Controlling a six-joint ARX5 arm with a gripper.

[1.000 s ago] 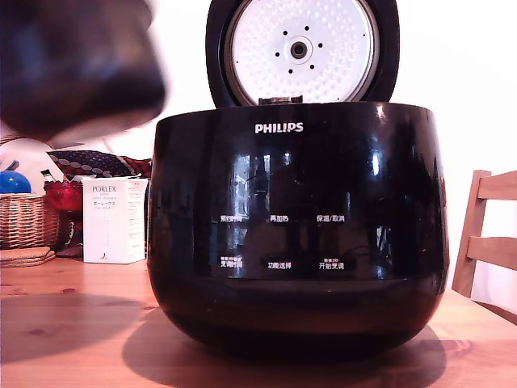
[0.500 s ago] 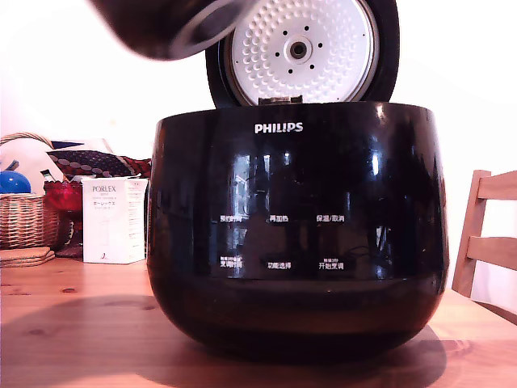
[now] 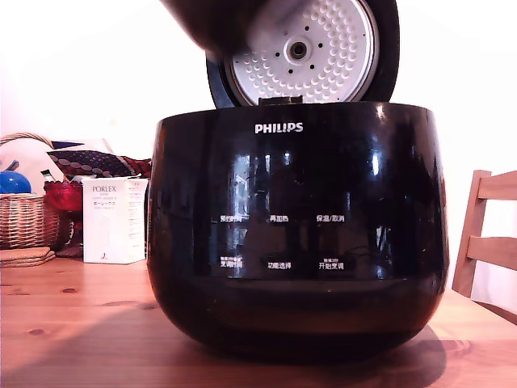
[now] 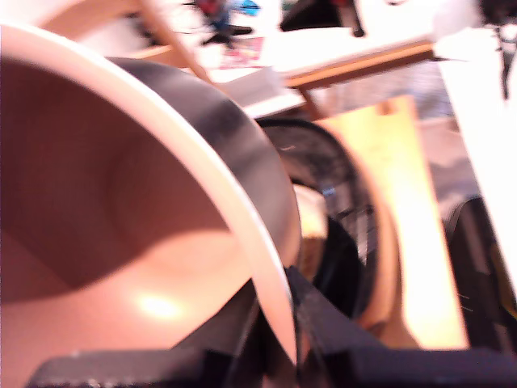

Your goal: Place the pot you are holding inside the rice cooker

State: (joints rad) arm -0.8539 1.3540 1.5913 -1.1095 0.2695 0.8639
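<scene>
The pot (image 3: 218,24) hangs at the top of the exterior view, dark and tilted, above the rice cooker's left rim and covering the upper left of the open lid (image 3: 323,48). The rice cooker (image 3: 299,234) is a glossy black PHILIPS body standing on the wooden table (image 3: 73,323). In the wrist view the pot's inside (image 4: 121,226) fills the left of the frame, and my gripper (image 4: 279,331) is shut on its pale rim, one finger inside and one outside. Beyond the rim a blurred dark round opening (image 4: 335,210) shows, probably the rice cooker. My gripper is out of the exterior view.
A white PORLEX box (image 3: 113,220) and a wicker basket (image 3: 28,218) stand at the exterior view's left behind the cooker. A wooden chair (image 3: 485,234) is at the exterior view's right edge.
The pot has risen and travelled from the exterior view's upper left toward the right, and now hangs in front of the lid above the cooker's left side.
</scene>
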